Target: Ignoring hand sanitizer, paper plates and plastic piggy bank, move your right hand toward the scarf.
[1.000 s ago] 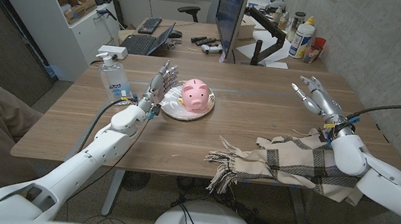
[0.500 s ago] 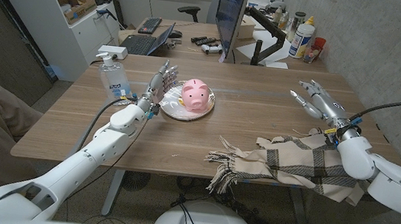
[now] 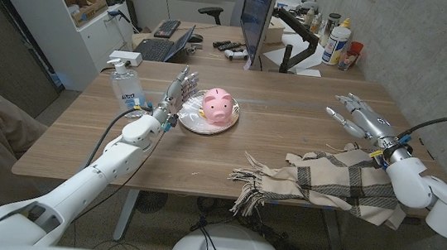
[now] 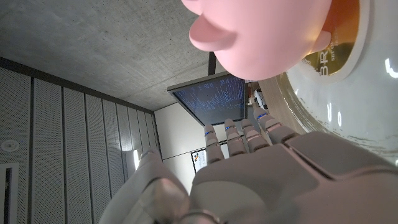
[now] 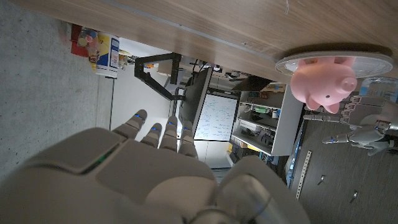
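A plaid scarf (image 3: 325, 186) in cream, brown and grey lies crumpled along the table's near right edge, fringe trailing toward the middle. My right hand (image 3: 360, 120) hovers above the table just behind the scarf's right end, fingers apart and holding nothing; its palm shows in the right wrist view (image 5: 149, 168). My left hand (image 3: 175, 95) stands upright with straight fingers beside the paper plates (image 3: 193, 118), which carry the pink piggy bank (image 3: 217, 105). The left hand (image 4: 249, 168) holds nothing.
A hand sanitizer bottle (image 3: 127, 84) stands at the far left of the table (image 3: 273, 126). The piggy bank (image 5: 324, 79) and plates (image 5: 348, 62) also appear in the right wrist view. A monitor (image 3: 256, 16) and a cluttered desk stand behind the table.
My right hand has drifted right and slightly nearer, staying behind the scarf's right end. The left hand, scarf and plates have not moved.
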Robot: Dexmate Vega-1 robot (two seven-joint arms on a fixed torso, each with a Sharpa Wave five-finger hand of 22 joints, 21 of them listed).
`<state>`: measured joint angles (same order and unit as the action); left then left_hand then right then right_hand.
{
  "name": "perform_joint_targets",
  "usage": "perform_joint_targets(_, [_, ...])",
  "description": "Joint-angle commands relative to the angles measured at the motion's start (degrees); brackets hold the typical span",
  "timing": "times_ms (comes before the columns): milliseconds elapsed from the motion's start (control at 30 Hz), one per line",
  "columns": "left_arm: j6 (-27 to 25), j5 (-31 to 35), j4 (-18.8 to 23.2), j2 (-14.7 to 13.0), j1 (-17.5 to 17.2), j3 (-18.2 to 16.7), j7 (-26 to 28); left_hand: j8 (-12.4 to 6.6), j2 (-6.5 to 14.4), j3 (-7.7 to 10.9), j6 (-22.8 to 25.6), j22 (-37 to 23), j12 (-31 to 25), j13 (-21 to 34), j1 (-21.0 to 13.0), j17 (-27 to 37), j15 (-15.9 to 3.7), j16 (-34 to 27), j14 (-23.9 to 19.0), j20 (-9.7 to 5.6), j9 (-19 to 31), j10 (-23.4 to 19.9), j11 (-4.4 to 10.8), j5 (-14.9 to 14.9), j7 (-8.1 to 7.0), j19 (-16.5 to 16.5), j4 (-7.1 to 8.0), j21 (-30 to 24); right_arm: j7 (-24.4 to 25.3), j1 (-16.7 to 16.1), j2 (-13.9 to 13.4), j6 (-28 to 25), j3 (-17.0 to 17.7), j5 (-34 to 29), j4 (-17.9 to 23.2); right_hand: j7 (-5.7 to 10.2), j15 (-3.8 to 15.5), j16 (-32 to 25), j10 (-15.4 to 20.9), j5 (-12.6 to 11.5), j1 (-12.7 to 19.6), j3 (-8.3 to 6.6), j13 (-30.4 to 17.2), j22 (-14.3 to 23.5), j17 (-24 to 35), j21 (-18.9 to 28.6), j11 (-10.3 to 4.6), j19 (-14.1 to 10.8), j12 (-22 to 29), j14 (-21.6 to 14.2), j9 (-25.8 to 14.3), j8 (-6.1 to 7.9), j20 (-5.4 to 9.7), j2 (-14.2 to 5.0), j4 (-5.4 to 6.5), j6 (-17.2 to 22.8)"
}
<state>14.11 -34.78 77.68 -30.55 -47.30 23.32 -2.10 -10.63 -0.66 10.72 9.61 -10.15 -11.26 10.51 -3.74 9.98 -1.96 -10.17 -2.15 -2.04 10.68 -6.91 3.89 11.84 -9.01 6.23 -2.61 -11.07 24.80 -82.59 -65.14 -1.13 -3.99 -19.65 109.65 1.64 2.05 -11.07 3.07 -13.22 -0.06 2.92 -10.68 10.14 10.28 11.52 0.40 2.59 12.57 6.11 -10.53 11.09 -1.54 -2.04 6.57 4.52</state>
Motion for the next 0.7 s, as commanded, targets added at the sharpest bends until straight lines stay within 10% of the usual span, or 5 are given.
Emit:
perform_joint_targets(33, [-0.2,0.5,0.1,0.0,0.5,0.5,-0.3,-0.46,0.1,0.21,0.5,-0.1,-0.2,0.2,-0.5,0.2,-4.79,-0.4,-0.3,-1.01,0.1,-0.2,-0.39,0.0,0.37,0.5,-0.26,-0.2,0.5,-4.6,0.8,2.3,3.6,-2.9,0.1,0.01,1.02,-0.1,0.3,-0.5,-0.8,0.70,-0.1,0.1,0.2,0.2,-0.44,-0.2,0.3,-0.2,-0.2,0.55,0.09,-0.03,0.42,0.6])
perform_joint_targets(700, [-0.5,0.4,0.2,0.0,0.7,0.9,-1.1,-0.53,0.1,0.17,0.6,-0.1,-0.2,0.2,-0.5,0.2,-4.79,-0.4,-0.3,-1.00,0.1,-0.1,-0.48,0.0,0.43,0.5,-0.30,-0.2,0.1,-11.1,6.4,2.4,9.3,-8.3,1.9,0.13,1.07,0.2,-0.1,-0.9,-1.2,2.18,-0.1,0.2,0.3,0.1,-0.57,-0.2,0.1,0.3,-0.3,-0.22,0.24,0.64,1.65,-1.1])
